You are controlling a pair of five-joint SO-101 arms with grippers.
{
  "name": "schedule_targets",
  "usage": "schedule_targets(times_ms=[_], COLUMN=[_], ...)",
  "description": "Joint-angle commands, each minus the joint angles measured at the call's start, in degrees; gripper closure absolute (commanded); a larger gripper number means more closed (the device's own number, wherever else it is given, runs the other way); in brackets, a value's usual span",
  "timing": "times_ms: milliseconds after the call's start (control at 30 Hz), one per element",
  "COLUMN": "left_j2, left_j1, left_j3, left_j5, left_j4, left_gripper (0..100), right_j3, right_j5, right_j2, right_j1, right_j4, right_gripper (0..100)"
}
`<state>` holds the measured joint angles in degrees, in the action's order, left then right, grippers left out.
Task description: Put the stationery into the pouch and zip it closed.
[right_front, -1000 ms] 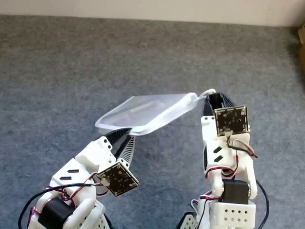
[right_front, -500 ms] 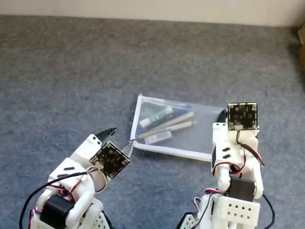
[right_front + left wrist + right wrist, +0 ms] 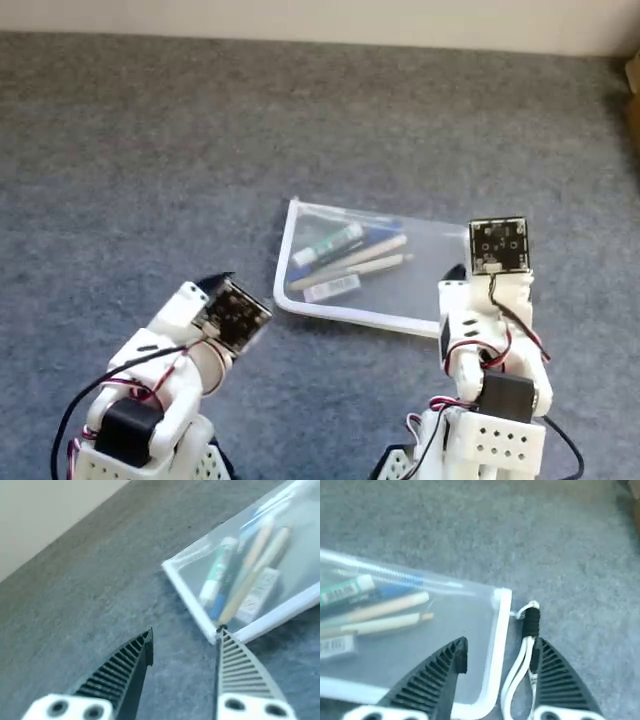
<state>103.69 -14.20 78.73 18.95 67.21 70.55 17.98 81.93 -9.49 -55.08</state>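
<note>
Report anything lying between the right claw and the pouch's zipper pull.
Nothing visible does. The right claw is open over the end of the pouch, and the zipper pull lies on the carpet right beside it.

stationery (image 3: 345, 258) in pouch (image 3: 400, 290) | pouch on carpet (image 3: 150, 150), between left gripper (image 3: 185, 631) and right gripper (image 3: 499, 641)

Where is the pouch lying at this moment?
In the high view the pouch lies flat on the grey carpet, between the left gripper at its near left corner and the right gripper at its right end.
</note>
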Motion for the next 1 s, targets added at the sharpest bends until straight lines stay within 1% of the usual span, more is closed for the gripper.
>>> schedule_targets(times_ms=[0, 67, 100, 333, 433, 600, 900, 967], left_j2=[1.01, 1.01, 1.01, 0.92, 0.92, 0.66, 0.75, 0.75], left_j1=[7.34, 9.89, 11.03, 21.14, 24.04, 24.92, 24.84, 24.84], left_j3=[1.19, 2.86, 3.65, 10.42, 13.76, 18.51, 18.42, 18.42], left_j5=[-0.62, -0.44, -0.35, -0.35, -0.53, -0.53, -0.35, -0.35], left_j4=[-4.13, -5.71, -6.51, -9.67, -11.78, -13.54, -7.65, -5.80], left_gripper=[90, 97, 100, 95, 93, 91, 91, 91], right_j3=[-0.40, -0.40, -0.31, 6.37, 9.36, 14.90, 21.85, 24.22], right_j5=[0.70, 0.62, 0.62, 0.62, 0.62, 0.62, 0.62, 0.62], right_j2=[0.13, 0.13, 0.13, 0.22, 0.22, 0.22, 0.22, 0.22], right_j1=[4.09, 5.23, 5.67, 5.93, 5.93, 5.93, 5.93, 5.93], right_j4=[-3.21, -3.47, -3.47, -3.12, -3.12, -3.12, -3.03, -1.19], right_gripper=[90.7, 98.8, 99.7, 98.4, 98.4, 98.4, 98.7, 99.5])
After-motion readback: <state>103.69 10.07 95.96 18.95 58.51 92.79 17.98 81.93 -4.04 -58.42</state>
